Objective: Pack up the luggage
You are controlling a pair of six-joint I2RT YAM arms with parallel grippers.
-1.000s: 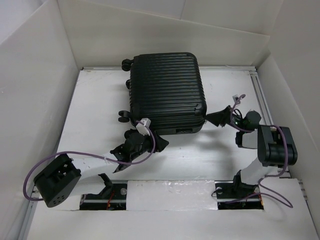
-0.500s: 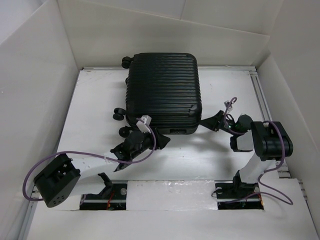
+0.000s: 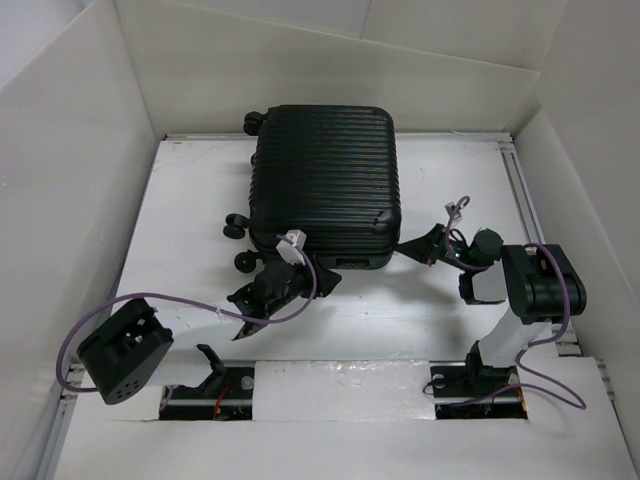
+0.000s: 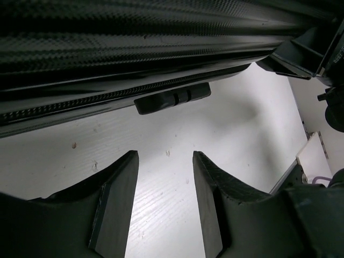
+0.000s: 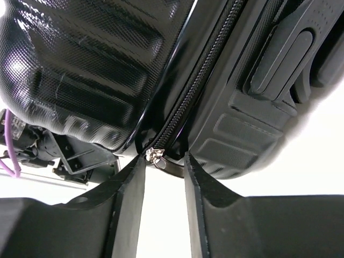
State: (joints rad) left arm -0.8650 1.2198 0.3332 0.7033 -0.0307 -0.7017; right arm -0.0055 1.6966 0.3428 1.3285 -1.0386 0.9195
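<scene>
From overhead I get soft, even light. The white table (image 3: 190, 220) reads bright, and the luggage (image 3: 325, 185) throws a faint shadow toward 5 o'clock, its black shell swallowing detail. On the left wrist view, the left gripper (image 4: 164, 161) shows dark, slightly soft fingers (image 4: 115, 204). On the right wrist view, glare sits at 10 o'clock and the table blows out white at 4 o'clock.

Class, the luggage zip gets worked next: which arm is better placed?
Right. The right gripper has the zipper pull at its fingertips, at the luggage corner. The left gripper faces the lock, with only bare table between its fingers.
</scene>
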